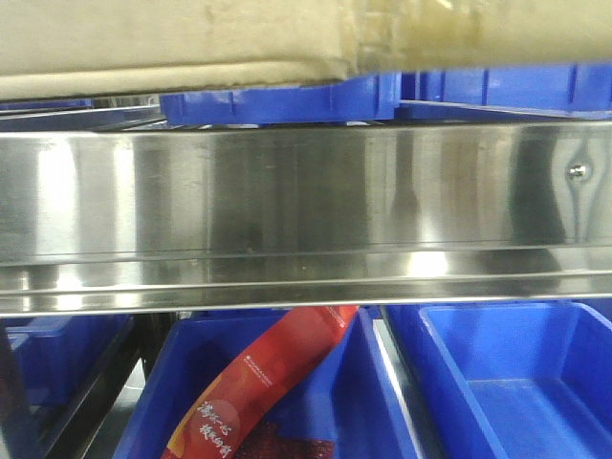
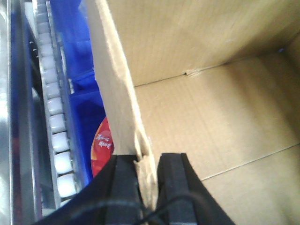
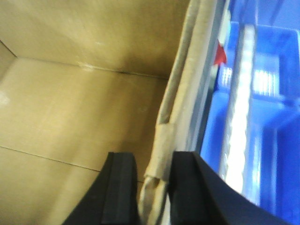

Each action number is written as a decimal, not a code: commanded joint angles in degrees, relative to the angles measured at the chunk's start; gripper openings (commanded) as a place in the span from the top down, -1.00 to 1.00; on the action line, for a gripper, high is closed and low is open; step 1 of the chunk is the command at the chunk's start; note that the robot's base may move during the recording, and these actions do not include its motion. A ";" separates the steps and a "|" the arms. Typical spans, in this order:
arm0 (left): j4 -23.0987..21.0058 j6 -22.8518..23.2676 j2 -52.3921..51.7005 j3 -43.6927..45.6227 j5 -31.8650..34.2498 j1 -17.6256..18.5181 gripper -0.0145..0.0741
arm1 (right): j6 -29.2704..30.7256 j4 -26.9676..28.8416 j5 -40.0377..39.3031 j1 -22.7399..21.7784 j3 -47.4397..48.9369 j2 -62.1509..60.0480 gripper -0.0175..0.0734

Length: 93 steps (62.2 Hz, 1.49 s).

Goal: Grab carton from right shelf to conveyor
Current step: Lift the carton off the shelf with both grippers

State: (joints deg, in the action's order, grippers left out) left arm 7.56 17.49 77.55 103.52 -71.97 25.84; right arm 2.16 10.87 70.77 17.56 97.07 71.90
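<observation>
One carton (image 1: pixel 191 38) in play, and both arms are on it. In the front view it sits at the very top, its brown underside just above the shelf's wide steel front rail (image 1: pixel 287 191), one small screw head (image 1: pixel 577 171) near the rail's right end. Two blue bins (image 1: pixel 287 100) peek out between carton and rail. Below the rail at least three more show, and the middle one (image 1: pixel 201 382) carries a bright red packet (image 1: pixel 258 392) and a dark red item.

Over to the left wrist: the left fingers (image 2: pixel 123 187), two black pads, point up the frame and pinch one carton wall between them, its torn edge right in the gap. The open inside of the carton (image 2: pixel 211 117) spreads to the right of the pads. To their left, beyond the wall, there's a blue bin (image 2: pixel 82 108), the red packet (image 2: pixel 101 145) and one row of white rollers (image 2: pixel 56 126).

Right wrist now: the right fingers (image 3: pixel 121 187), again two black pads, clamp another wall of the carton, a taped edge running up between them. The carton floor (image 3: pixel 70 93) lies to their left. To their right, past the wall, are blurred blue bins (image 3: pixel 262 140) and a bright metal strip (image 3: pixel 239 117).

Both arms reach in from above the rim, one pad inside the carton and one outside on each.
</observation>
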 commanded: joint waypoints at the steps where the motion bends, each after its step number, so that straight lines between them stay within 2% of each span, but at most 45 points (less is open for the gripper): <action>1: 1.15 1.12 -1.05 0.15 2.01 0.84 0.69 | 0.78 0.43 -2.91 -0.20 -0.75 -1.15 0.77; 13: 3.80 4.90 -1.05 0.15 2.01 0.84 0.69 | 0.78 0.43 -3.15 -0.20 -0.75 -1.42 0.77; 31: 4.57 6.75 -1.05 0.15 2.01 0.84 0.71 | 0.78 0.43 -5.62 -0.20 -0.63 -5.11 0.77; 57: 4.66 6.75 -1.05 3.71 2.01 0.84 0.71 | 0.78 0.43 -4.99 -0.20 -0.63 -5.70 0.77; 93: 4.66 6.75 -0.63 3.81 2.01 0.84 0.71 | 0.78 0.43 -5.23 -0.20 -0.63 -5.70 0.77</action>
State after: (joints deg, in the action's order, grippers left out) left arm 10.99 24.09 77.34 106.64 -71.48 26.63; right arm 1.95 11.11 67.58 17.56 96.18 67.37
